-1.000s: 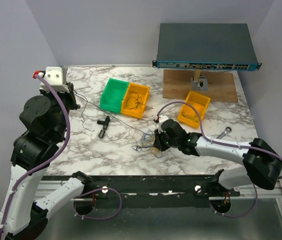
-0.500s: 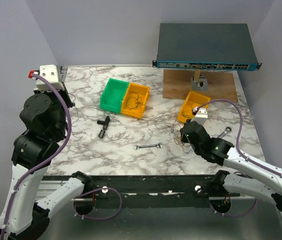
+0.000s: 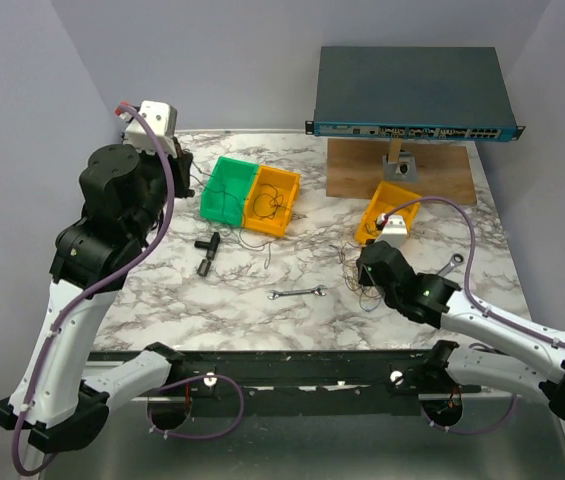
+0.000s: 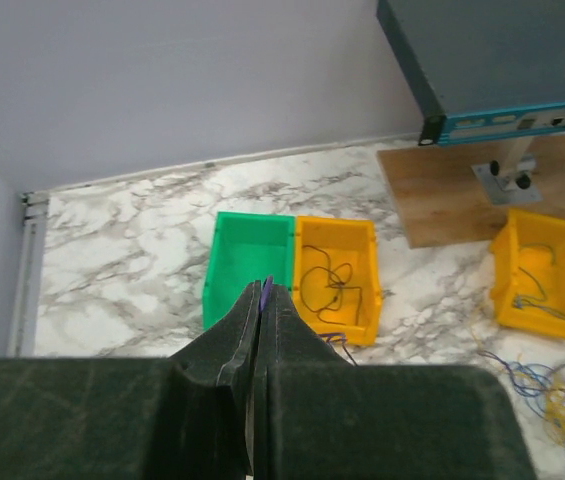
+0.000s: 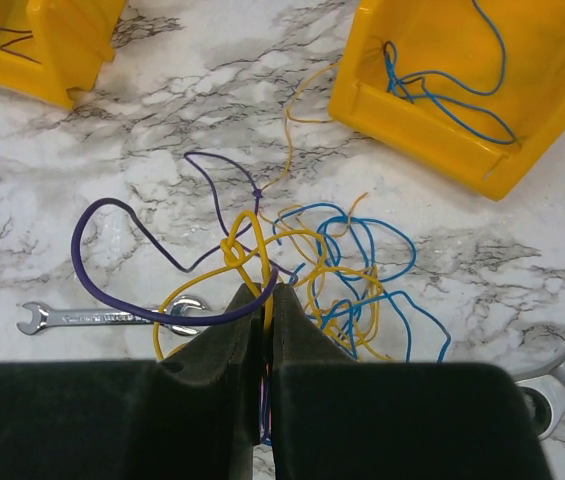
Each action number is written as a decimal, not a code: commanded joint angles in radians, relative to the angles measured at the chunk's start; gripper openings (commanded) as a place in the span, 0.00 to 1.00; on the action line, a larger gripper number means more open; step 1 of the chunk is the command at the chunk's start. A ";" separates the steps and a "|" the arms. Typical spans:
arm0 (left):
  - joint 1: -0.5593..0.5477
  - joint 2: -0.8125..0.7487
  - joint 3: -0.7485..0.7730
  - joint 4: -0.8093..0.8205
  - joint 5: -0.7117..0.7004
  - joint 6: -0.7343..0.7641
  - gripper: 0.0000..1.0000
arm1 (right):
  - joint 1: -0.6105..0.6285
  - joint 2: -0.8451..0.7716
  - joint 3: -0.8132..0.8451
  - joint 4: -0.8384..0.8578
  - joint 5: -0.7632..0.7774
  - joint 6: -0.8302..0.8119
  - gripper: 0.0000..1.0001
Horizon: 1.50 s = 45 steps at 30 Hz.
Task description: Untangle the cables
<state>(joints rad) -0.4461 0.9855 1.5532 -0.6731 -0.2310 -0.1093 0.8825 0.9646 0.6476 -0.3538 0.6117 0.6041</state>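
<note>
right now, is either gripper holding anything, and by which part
Right gripper pinches the cables where a purple wire and yellow strands cross, at the tangle's edge. Left gripper is shut on a thin wire end, showing purple at its tip.

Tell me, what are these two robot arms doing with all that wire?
They are untangling thin cables. The right gripper is shut on a knot of yellow, blue and purple cables on the marble table, between a small wrench and a yellow bin holding blue wire. The left gripper, also shut, hangs above a green bin with a purple sliver between its fingers, perhaps a strand. The knot is not yet undone.
</note>
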 commanded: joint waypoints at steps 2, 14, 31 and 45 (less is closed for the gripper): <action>0.005 0.099 0.097 0.046 0.186 -0.089 0.00 | 0.000 0.044 0.023 0.068 -0.059 -0.022 0.01; 0.009 0.414 0.315 0.111 0.296 -0.170 0.00 | 0.000 0.035 0.014 0.114 -0.107 -0.034 0.01; 0.151 0.808 0.455 0.137 0.370 -0.256 0.00 | 0.000 0.008 0.026 0.101 -0.126 -0.043 0.01; 0.248 0.714 0.344 0.196 0.388 -0.316 0.00 | -0.001 0.029 0.035 0.101 -0.133 -0.042 0.00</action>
<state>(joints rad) -0.2253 1.7889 1.8626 -0.5323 0.1173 -0.3985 0.8825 0.9844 0.6518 -0.2623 0.4919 0.5735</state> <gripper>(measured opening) 0.014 0.089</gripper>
